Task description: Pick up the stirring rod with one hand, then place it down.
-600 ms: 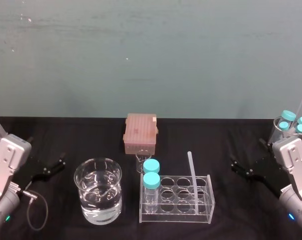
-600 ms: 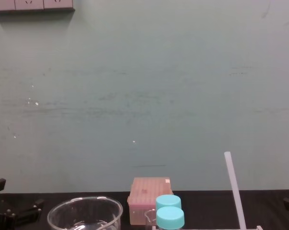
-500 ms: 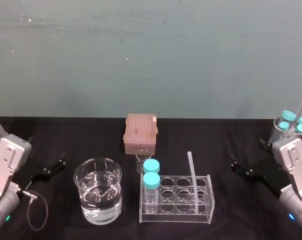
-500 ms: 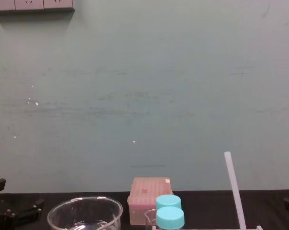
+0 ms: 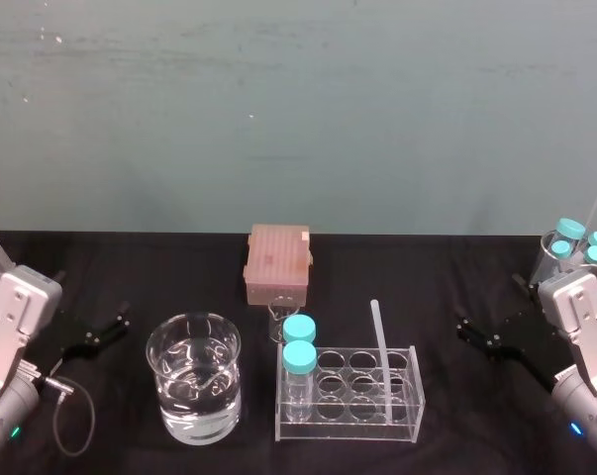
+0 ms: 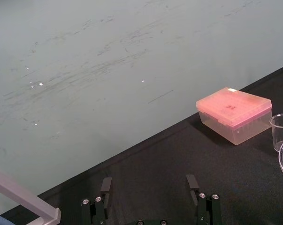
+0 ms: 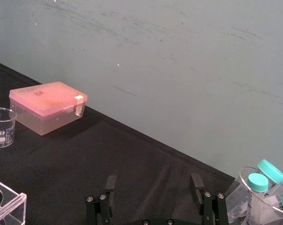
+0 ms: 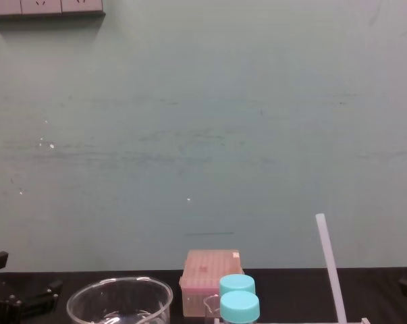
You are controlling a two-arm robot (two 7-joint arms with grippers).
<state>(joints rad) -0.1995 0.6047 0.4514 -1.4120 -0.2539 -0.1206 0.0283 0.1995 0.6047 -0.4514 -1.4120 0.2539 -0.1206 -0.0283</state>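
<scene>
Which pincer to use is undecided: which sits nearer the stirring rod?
Right. The right pincer sits right of the stirring rod; the left pincer, farther left beyond the beaker.

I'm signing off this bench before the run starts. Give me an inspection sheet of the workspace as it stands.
Surface: black table, no spill seen.
Job's things: stirring rod stands tilted in the clear rack, ungripped.
Clutter: water beaker, pink box, two blue-capped tubes in the rack, small beaker behind it, container of capped tubes at far right.
Grippers: left gripper open, at the table's left; right gripper open, at its right; both apart from the rod.
Cables: grey cable looped beside the left arm.
Surroundings: teal wall, wall sockets high up.
</scene>
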